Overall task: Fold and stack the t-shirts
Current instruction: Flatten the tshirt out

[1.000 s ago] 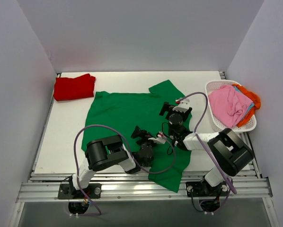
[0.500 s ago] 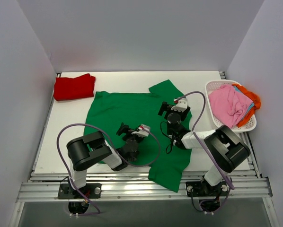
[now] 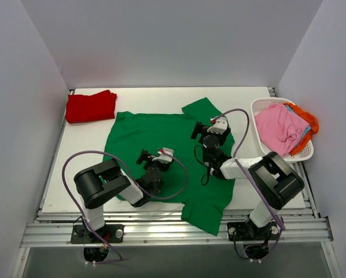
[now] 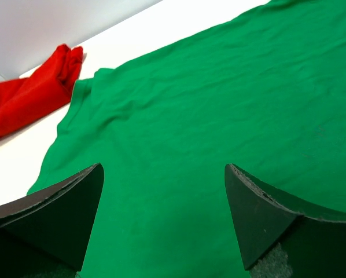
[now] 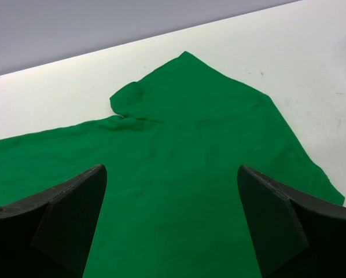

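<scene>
A bright green t-shirt lies spread flat on the white table. It fills the left wrist view and the right wrist view. A folded red t-shirt lies at the far left corner, also in the left wrist view. My left gripper hovers open and empty over the shirt's middle. My right gripper hovers open and empty over the shirt's right side near the sleeve. Pink, orange and blue tees sit in the basket.
A white lattice basket stands at the table's right edge with the heaped tees. The green shirt's lower corner hangs over the near edge by the metal rails. White walls close in the left, back and right.
My left gripper has swung left and away from me across the green shirt, from near the right arm to the shirt's middle. My right gripper has edged slightly left and back.
</scene>
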{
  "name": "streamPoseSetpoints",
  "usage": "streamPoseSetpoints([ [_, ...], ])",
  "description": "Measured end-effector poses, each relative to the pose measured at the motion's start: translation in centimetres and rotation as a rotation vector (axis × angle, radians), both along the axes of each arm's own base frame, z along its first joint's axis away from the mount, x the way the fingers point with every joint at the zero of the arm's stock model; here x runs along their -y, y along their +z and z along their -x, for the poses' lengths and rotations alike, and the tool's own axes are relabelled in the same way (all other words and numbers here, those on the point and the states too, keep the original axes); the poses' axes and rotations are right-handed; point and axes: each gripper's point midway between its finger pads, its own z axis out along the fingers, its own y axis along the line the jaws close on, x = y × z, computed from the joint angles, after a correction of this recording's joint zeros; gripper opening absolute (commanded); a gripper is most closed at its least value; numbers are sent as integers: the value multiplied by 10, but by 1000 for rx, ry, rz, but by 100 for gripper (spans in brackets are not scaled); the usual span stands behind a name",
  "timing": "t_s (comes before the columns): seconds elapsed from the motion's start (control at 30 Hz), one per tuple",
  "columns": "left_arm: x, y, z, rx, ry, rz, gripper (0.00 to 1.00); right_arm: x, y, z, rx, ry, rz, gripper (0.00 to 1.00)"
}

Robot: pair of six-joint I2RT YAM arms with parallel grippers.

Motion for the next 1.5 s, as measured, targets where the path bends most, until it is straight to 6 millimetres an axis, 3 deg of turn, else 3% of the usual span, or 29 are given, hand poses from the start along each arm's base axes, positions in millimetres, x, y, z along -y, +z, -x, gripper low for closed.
streamPoseSetpoints([
  [0.2, -20, 13, -2, 14, 20, 98, 94, 4, -9, -7, -50, 13, -35, 91],
  [0.5, -26, 28, -2, 39, 26, 151, 94, 6, -10, -8, -85, -2, -53, 91],
  [0.67, -49, 72, -12, 121, 76, 267, 94, 2, -5, -7, -81, 9, -56, 91],
  [0.87, -107, 129, -27, 207, 161, 491, 94, -3, 13, -5, -45, 40, -76, 91],
  [0.97, -114, 143, -32, 207, 166, 537, 94, -7, 27, -3, -18, 62, -96, 90],
  [1.07, -109, 135, -39, 124, 185, 512, 98, -10, 35, 1, -11, 75, -113, 89],
  [1.23, -104, 119, -42, -15, 265, 568, 99, -11, 26, 17, -77, 21, -194, 90],
  [1.33, -116, 93, -26, -73, 334, 619, 99, -6, 25, 41, -112, -62, -259, 89],
  [1.43, -129, 67, -11, -132, 418, 638, 100, -9, 38, 70, -115, -95, -338, 89],
  [1.5, -134, 53, -3, -174, 462, 653, 92, -14, 43, 88, -117, -88, -375, 89],
])
